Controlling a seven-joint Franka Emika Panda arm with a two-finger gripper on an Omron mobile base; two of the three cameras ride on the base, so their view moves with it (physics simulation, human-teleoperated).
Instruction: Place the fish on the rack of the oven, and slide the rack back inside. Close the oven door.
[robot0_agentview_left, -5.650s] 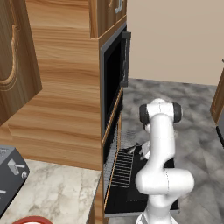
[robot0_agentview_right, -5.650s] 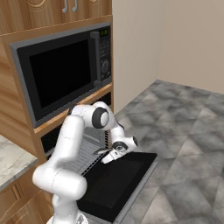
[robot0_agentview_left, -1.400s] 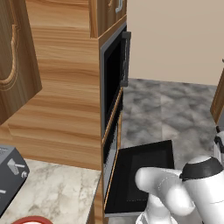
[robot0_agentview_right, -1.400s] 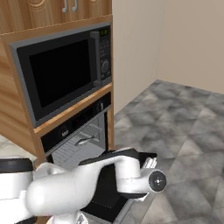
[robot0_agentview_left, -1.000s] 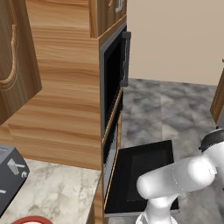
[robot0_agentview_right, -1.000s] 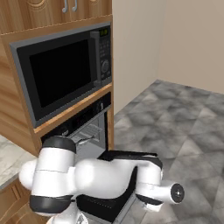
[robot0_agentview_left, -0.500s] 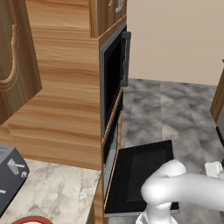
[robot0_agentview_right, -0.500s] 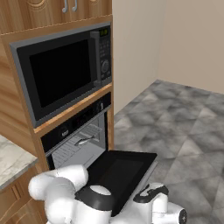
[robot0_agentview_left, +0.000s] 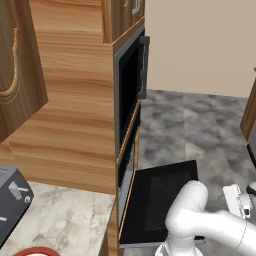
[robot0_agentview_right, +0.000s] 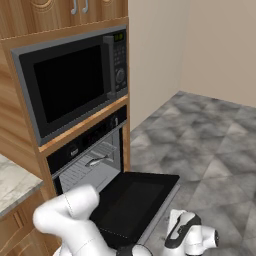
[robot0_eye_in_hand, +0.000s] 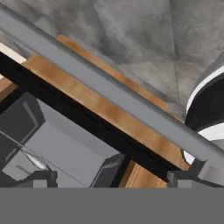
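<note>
Low beside the open door (robot0_agentview_right: 131, 201), the hand (robot0_eye_in_hand: 109, 177) is hanging with its fingers (robot0_eye_in_hand: 43, 178) spread wide and nothing between them, looking up past the door's grey bar handle (robot0_eye_in_hand: 109, 89) toward the oven (robot0_agentview_right: 92, 162). Its tips are sitting just under that handle, apart from it. Beyond the handle, the door is lying dropped flat, its dark window facing up. Inside the cavity, the rack (robot0_agentview_right: 82, 172) is sitting pushed in, and the fish (robot0_agentview_right: 97, 160) is lying on it. Above the oven, a microwave (robot0_agentview_right: 70, 80) is sitting in the wood cabinetry (robot0_agentview_left: 75, 100).
</note>
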